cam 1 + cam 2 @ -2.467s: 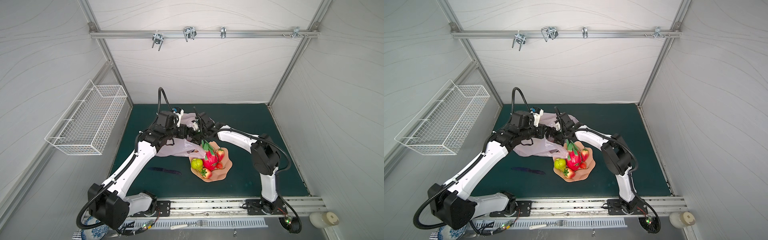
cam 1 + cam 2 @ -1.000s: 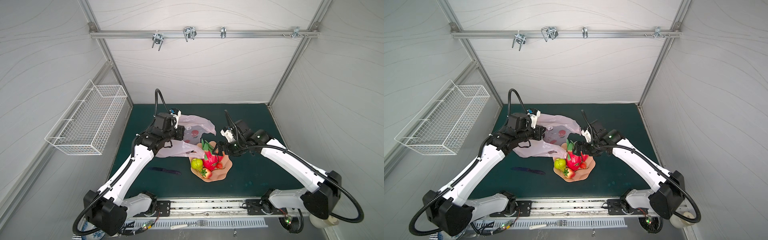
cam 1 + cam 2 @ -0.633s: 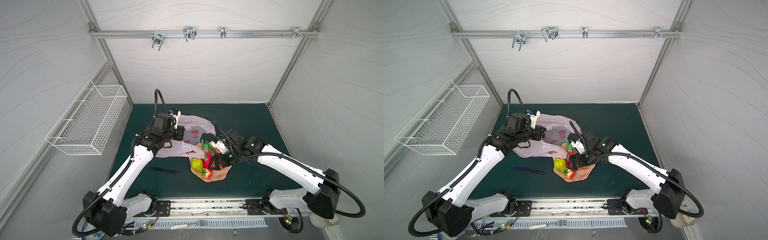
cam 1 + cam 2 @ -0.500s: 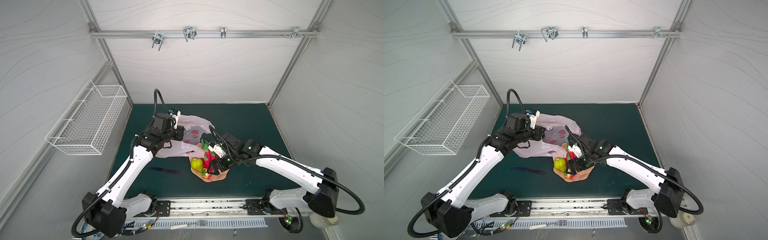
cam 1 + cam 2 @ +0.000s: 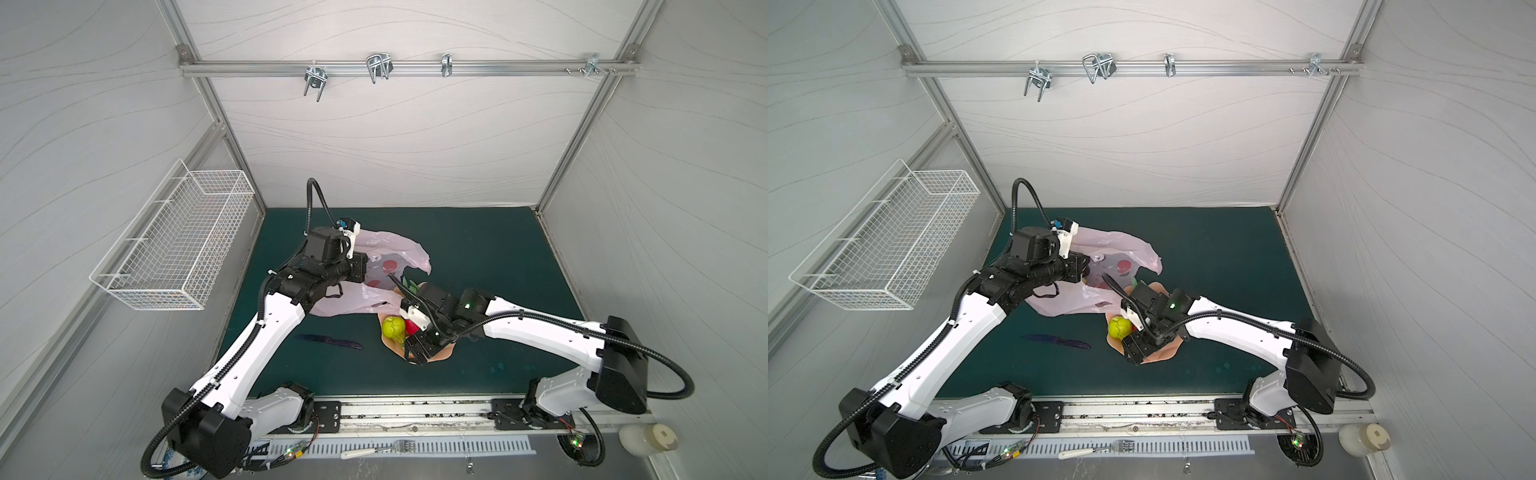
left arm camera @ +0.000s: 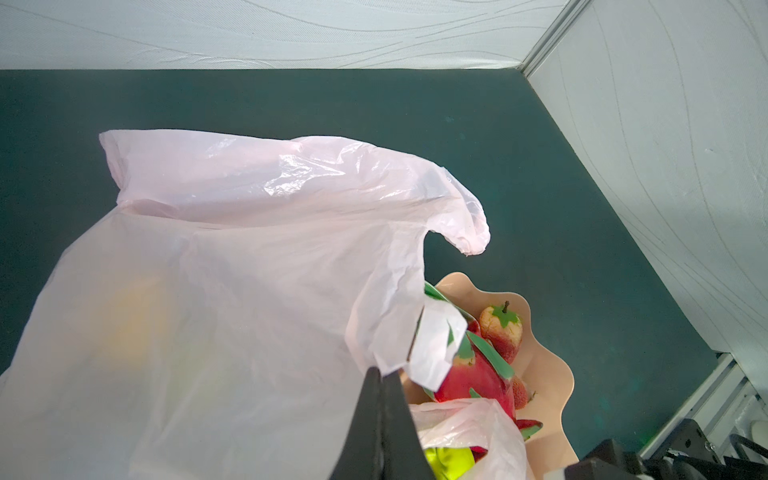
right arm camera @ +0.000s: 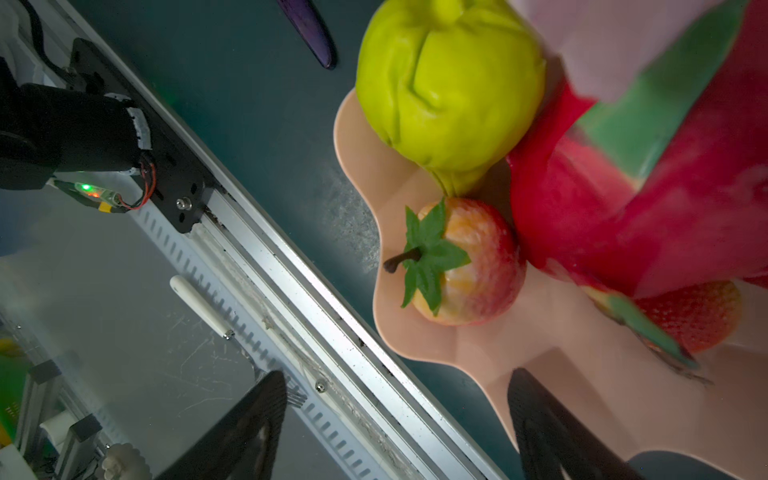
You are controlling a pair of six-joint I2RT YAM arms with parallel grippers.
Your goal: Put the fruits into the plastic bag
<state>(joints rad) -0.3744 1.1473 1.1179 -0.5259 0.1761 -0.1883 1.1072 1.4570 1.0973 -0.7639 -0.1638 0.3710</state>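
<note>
Five fruits sit in the bowl (image 7: 436,365) — green fruit (image 7: 449,83), dragon fruit (image 7: 623,216), near strawberry (image 7: 469,266), far strawberry (image 7: 702,316), small red fruit — so most is left (a yellow blur inside the plastic bag (image 6: 208,291) may be one done). In both top views the bag lies at eleven o'clock from the bowl. My left gripper (image 6: 380,399) pinches its rim; my right gripper (image 7: 395,374) gapes over the near strawberry, holding nothing.

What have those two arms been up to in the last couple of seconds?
The right gripper left the plastic bag, swung out right, then came down over the near rim of the peach bowl, jaws open beside a strawberry. Nothing picked up. The left gripper stays pinched on the bag; the bowl hasn't shifted.
</note>
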